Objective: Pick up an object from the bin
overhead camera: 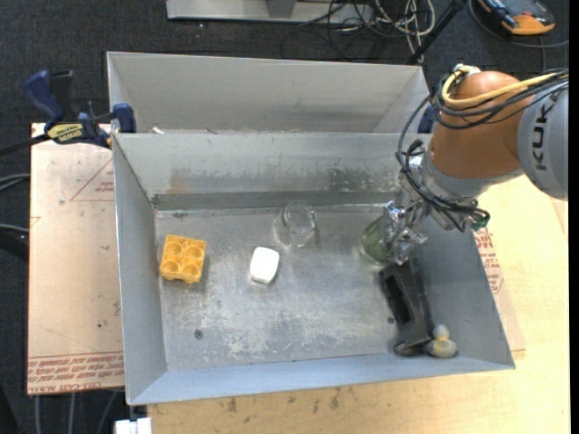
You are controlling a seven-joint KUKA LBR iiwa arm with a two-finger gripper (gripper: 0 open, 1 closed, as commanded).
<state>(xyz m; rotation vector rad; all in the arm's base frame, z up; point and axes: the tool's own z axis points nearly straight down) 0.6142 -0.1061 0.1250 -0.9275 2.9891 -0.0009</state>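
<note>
Grey sheet-metal bin (271, 93), floor scuffed and dull.
Left: yellow block (183, 259), squarish, round dimples on top.
Next: white lump (264, 265), smooth, rounded corners.
Near the back wall: clear cup (297, 224), see-through.
Right side: green round thing (374, 240), glossy. The gripper (399, 240) is down at its right edge, touching or just beside, cannot tell which. Whether its grip is spread or closed cannot be told.
Nearer the front: black bar (405, 304), long, matte, with a beige knob (441, 342) at its near end.
The arm (479, 125) has an orange domed cover; its grey link reads "KU".
</note>
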